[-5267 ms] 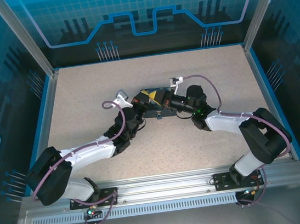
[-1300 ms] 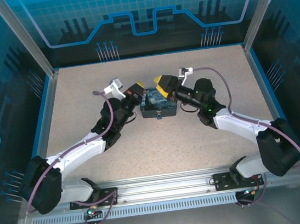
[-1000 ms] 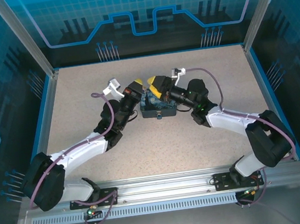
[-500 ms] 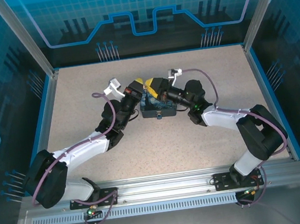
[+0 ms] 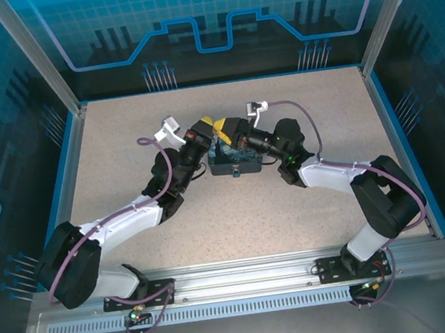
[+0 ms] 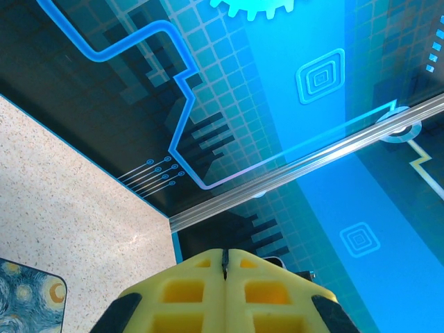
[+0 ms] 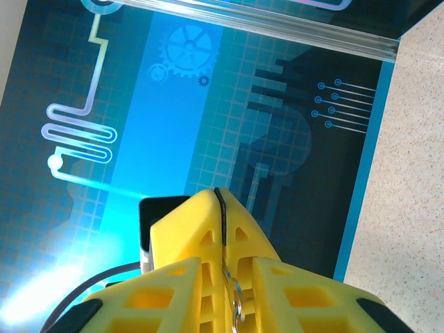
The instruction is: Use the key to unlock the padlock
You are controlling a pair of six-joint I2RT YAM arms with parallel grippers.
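Note:
The Starry-Night tin (image 5: 238, 163) sits mid-table, its corner also in the left wrist view (image 6: 21, 298). A tiny speck on its near face looks like the padlock (image 5: 236, 173), too small to tell more. Both grippers hover over the tin's far edge, tips nearly meeting. My left gripper (image 5: 211, 126) (image 6: 224, 254) is shut, with nothing visible between its yellow fingers. My right gripper (image 5: 228, 127) (image 7: 219, 194) is closing on a thin silvery metal piece with a small ring (image 7: 236, 300), apparently the key, which sits deep between the fingers.
Blue patterned walls and aluminium posts (image 5: 34, 56) enclose the speckled table (image 5: 135, 129). Both forearms angle in from the near corners towards the tin. Purple cables (image 5: 297, 111) loop above the wrists.
Over the last second my right gripper has slid left towards the left gripper and its fingers are closing. The left gripper has stayed shut and barely moved.

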